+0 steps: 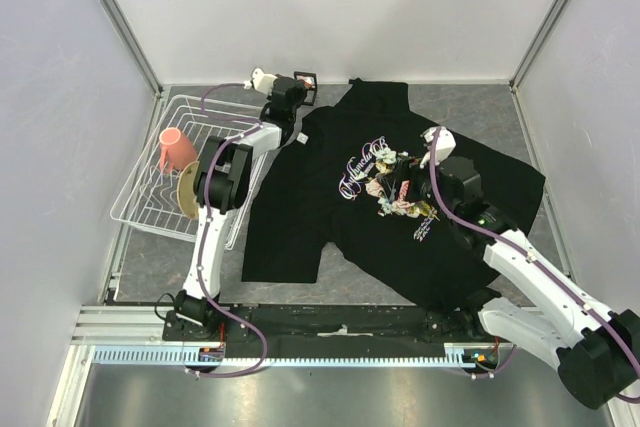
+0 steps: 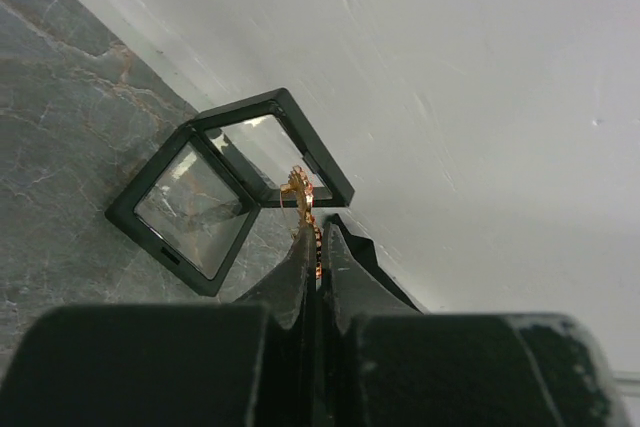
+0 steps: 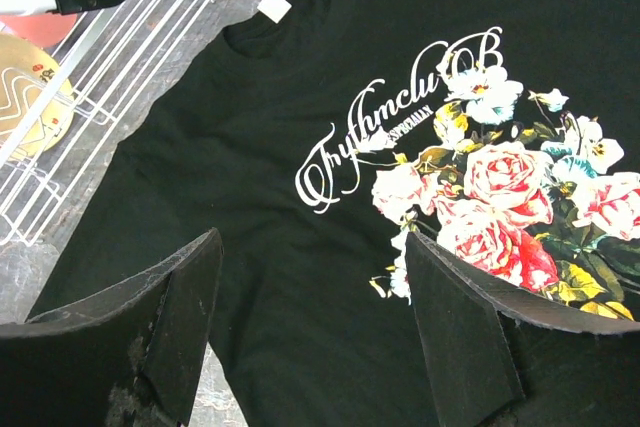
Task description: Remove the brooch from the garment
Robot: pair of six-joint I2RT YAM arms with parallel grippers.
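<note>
The brooch [image 2: 299, 191], a tiny gold and red-orange pin, is pinched at the tips of my left gripper [image 2: 318, 232], which is shut on it. It hangs just above an open black display box [image 2: 200, 209] by the back wall. In the top view the left gripper [image 1: 289, 90] sits beyond the shirt's collar, next to the box [image 1: 305, 79]. The garment [image 1: 330, 227], a black T-shirt with a rose print, lies flat on the table. My right gripper [image 3: 312, 239] hovers open over the garment [image 3: 250, 147], beside the roses, with nothing between its fingers.
A white wire rack [image 1: 150, 209] stands at the left, holding a pink cup [image 1: 176, 149] and a tan plate [image 1: 186, 192]. The rack [image 3: 120, 67] shows in the right wrist view too. White walls close in the back and both sides.
</note>
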